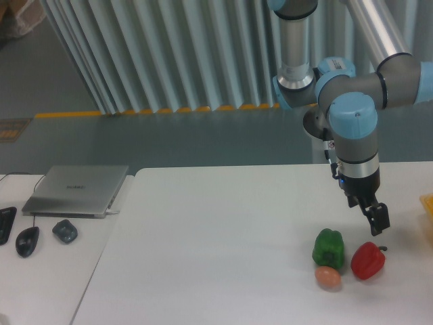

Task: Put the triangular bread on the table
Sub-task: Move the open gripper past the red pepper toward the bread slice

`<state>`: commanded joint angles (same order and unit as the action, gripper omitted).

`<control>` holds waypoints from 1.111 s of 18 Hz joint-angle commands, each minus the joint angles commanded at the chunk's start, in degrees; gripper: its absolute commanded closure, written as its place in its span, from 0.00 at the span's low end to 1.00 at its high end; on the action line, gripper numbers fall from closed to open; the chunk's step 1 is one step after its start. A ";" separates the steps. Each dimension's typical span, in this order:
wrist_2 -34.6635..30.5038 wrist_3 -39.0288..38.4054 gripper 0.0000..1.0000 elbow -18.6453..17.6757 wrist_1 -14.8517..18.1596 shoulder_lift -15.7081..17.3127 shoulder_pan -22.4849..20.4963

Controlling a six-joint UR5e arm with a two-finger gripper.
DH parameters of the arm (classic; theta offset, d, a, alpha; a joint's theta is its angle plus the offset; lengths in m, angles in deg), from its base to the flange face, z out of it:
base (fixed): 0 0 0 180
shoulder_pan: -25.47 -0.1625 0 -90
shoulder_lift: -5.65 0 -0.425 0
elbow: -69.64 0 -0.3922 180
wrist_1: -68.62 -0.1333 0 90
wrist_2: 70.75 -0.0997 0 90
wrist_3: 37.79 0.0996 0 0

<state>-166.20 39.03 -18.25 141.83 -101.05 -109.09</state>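
Note:
At the right edge of the frame, a sliver of golden yellow lies on the white table [223, 230]. It looks like the triangular bread [427, 203], though the frame cuts off most of it. My gripper [377, 222] hangs high above the table, to the left of that sliver and slightly above and to the right of a red bell pepper. Its dark fingers overlap from this angle, so the gap between them does not show. Nothing is visibly held.
A green bell pepper [329, 247], a red bell pepper [368, 261] and a small orange-brown egg-like ball [327, 276] are grouped below the gripper. A separate desk at the left carries a closed laptop [76, 189] and two mice [27, 240].

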 joint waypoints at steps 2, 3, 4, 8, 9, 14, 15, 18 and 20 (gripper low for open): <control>0.17 0.00 0.00 0.09 -0.17 0.00 -0.35; 0.26 -0.09 0.00 0.00 -0.18 0.00 -0.44; 0.26 0.00 0.00 0.00 -0.26 0.00 -0.70; -0.18 -0.35 0.00 -0.09 -2.02 -0.18 -1.66; -0.18 -0.44 0.00 -0.17 -2.63 -0.26 -2.80; 0.09 -0.09 0.00 -0.70 -4.04 -0.09 -8.08; 0.09 0.00 0.00 -0.70 -4.04 -0.17 -8.52; 0.09 0.17 0.00 -0.70 -4.65 -0.35 -9.93; 0.17 -0.26 0.00 -0.70 -6.67 -0.79 -11.51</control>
<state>-166.03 38.76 -18.95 135.16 -101.84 -120.60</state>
